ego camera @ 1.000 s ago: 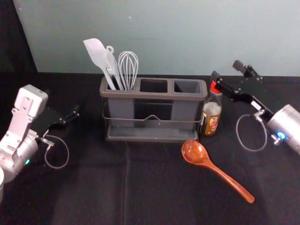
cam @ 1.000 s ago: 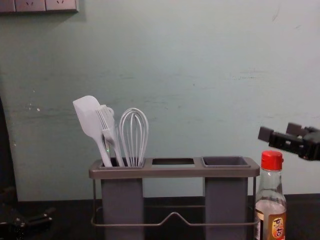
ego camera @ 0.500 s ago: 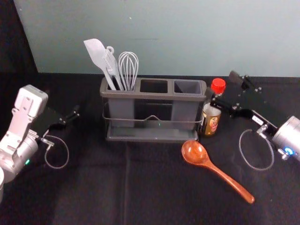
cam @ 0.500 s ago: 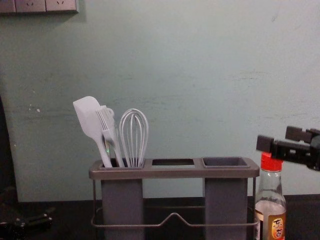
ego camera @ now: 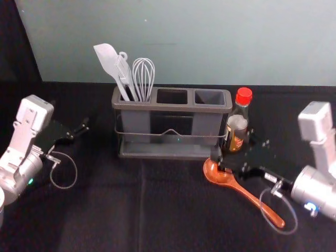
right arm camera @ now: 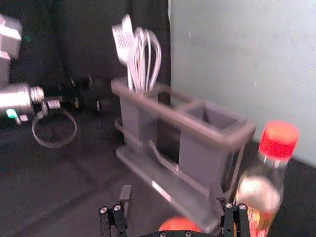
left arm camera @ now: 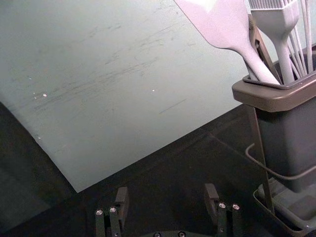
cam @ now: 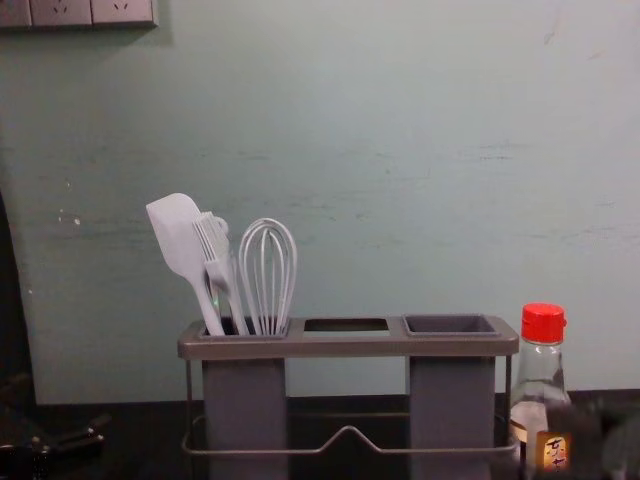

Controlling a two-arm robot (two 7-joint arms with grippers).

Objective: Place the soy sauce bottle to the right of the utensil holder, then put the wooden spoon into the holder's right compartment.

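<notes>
Hovering near spoon, right end effector

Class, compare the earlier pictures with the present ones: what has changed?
The right tool moved from near the cap of the soy sauce bottle, down and toward the robot, to the wooden spoon. Nothing was visibly grasped or released. Bottle, spoon, utensil holder and left tool stayed put.

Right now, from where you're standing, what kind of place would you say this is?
Probably a robot test bench set up as a kitchen: a utensil holder with a whisk, a soy sauce bottle, and wall sockets behind.
</notes>
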